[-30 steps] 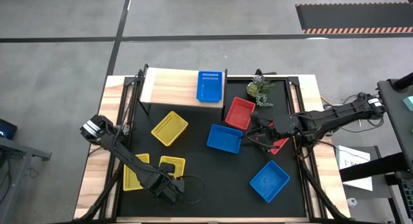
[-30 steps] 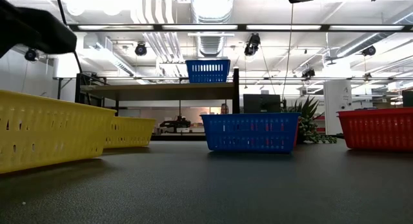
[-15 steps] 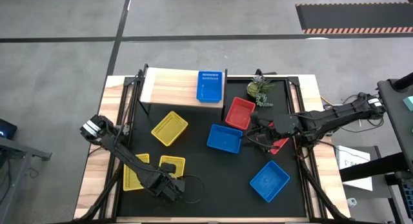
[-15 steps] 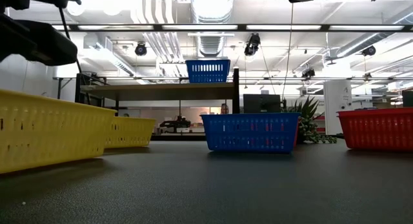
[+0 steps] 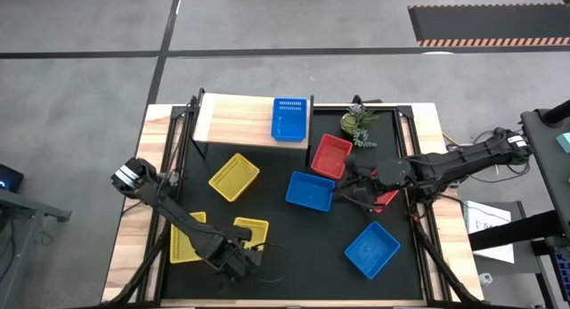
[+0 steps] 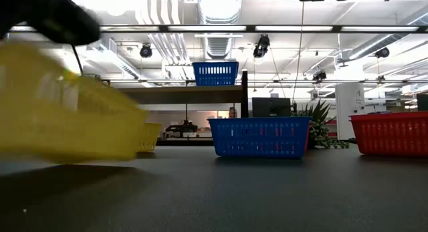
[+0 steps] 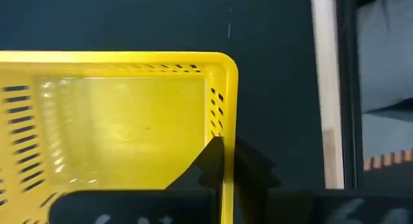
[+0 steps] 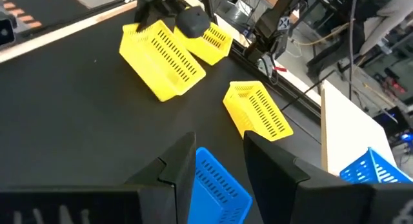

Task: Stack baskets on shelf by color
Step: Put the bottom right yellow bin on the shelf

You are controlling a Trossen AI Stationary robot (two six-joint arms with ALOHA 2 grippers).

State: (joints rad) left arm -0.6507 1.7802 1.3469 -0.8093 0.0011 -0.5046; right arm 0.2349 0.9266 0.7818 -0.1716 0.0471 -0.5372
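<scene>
My left gripper (image 5: 233, 254), near the table's front edge, is shut on a yellow basket (image 5: 251, 230) that hangs tilted off the table (image 8: 161, 62). Two more yellow baskets lie flat, one to its left (image 5: 183, 238) and one farther back (image 5: 234, 176). My right gripper (image 5: 346, 190) is open and empty near the right end of a blue basket (image 5: 310, 191) at mid-table. Another blue basket (image 5: 289, 118) stands on the pale-wood shelf (image 5: 233, 120). A red basket (image 5: 331, 155) sits on the table beside the shelf. My left gripper has the yellow basket by one side wall (image 7: 227, 121), close to a corner. One finger (image 7: 215, 156) is inside and the other outside, coming from above. The basket is lifted clear and hangs tilted below the fingers. My right gripper has the blue basket beyond its two open fingers, with nothing between them, slanting down from the table's right. The basket rests flat on the table.
A second blue basket (image 5: 371, 249) lies at the front right, and a red one (image 5: 385, 200) shows under my right arm. A small green potted plant (image 5: 359, 124) stands at the back, right of the shelf. The shelf's left part is bare.
My left gripper has risen and gone a little toward the table's right edge with the yellow basket. The basket stood flat on the table before; now it is lifted clear and tipped. My right gripper and the blue basket have kept still.
</scene>
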